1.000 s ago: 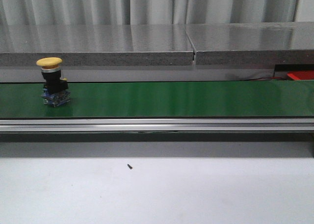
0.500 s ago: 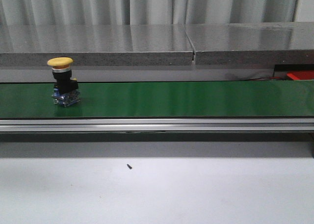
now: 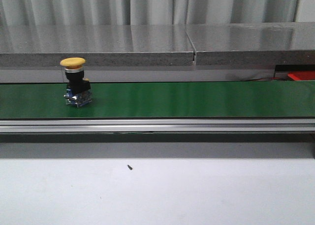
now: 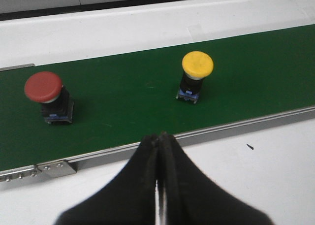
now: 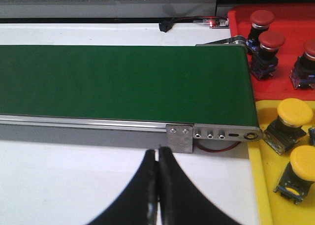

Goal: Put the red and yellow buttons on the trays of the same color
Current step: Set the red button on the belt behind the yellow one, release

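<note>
Two mushroom-head push buttons stand upright on the green conveyor belt (image 4: 123,92): a yellow-capped button with a black body (image 4: 196,77) and, well apart from it, a red-capped button with a black body (image 4: 47,96). In the front view only the yellow one shows, near the left part of the belt. The left gripper (image 4: 159,139) hangs over the white table (image 3: 157,190), in front of the belt, its black fingers pressed together and holding nothing. The right gripper (image 5: 158,152) is also pressed together and empty, near the belt's end. Beside that end lie the red plastic tray (image 5: 290,89) and the yellow plastic tray (image 5: 268,185), each already carrying several buttons of its colour, perhaps three each, because the frame cuts them.
</note>
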